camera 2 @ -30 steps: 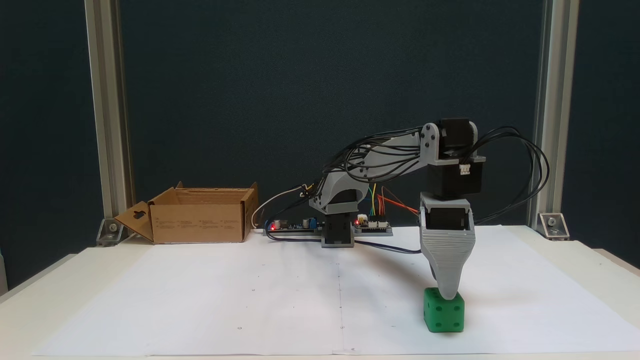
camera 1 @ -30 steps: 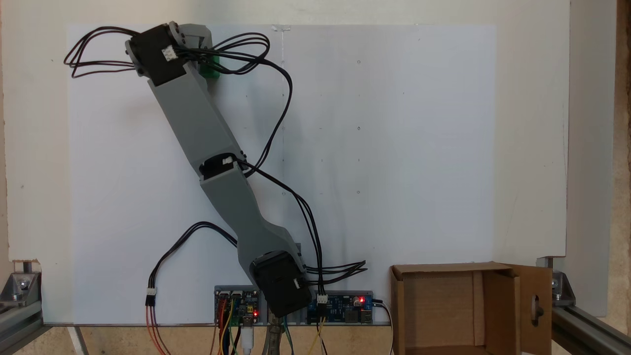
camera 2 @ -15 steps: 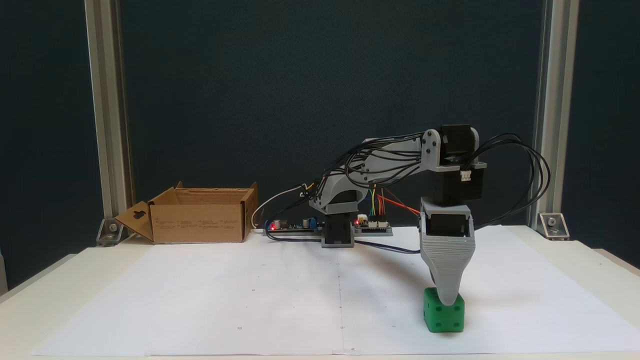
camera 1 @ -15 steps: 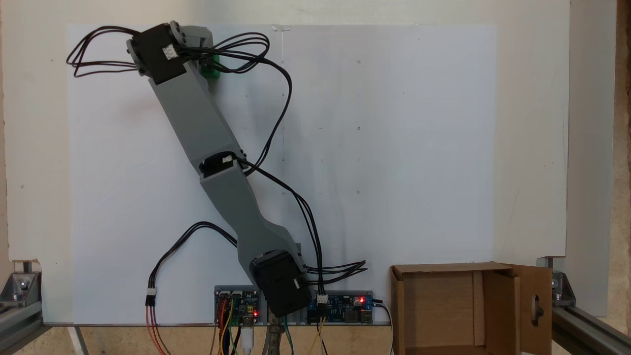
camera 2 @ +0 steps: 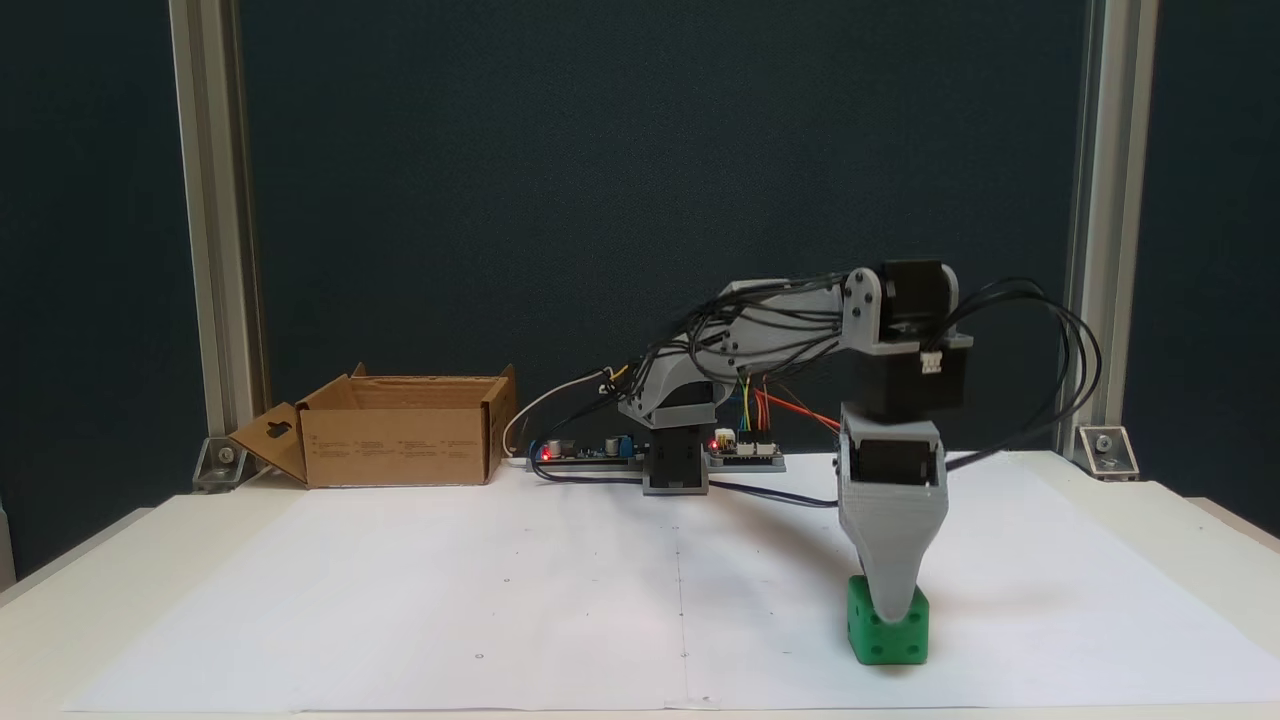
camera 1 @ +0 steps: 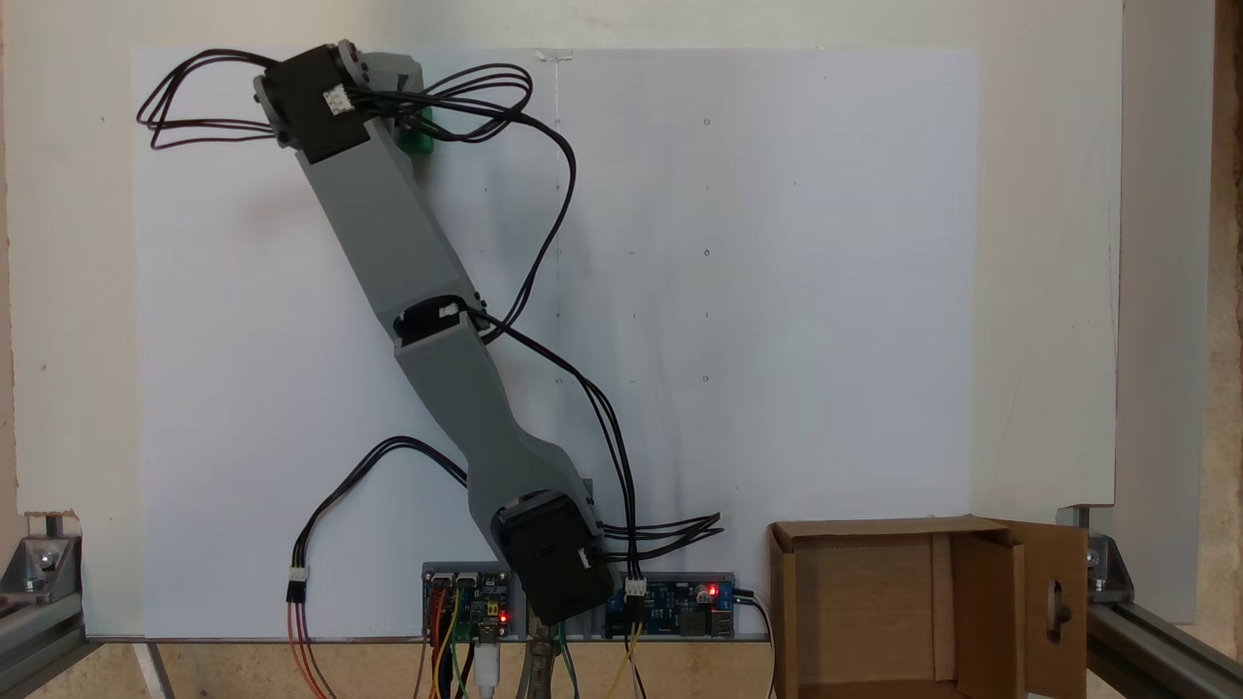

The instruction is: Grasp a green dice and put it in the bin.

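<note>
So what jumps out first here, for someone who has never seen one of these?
The bright green dice near the front right of the white paper in a fixed view, with the grey gripper pointing straight down over it, its tip in front of the dice's top. Next, the brown cardboard bin at the back left of the table, its top open, far from the dice.

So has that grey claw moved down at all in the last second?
Yes. The gripper has sunk lower over the green dice, which stayed put on the white paper.
</note>
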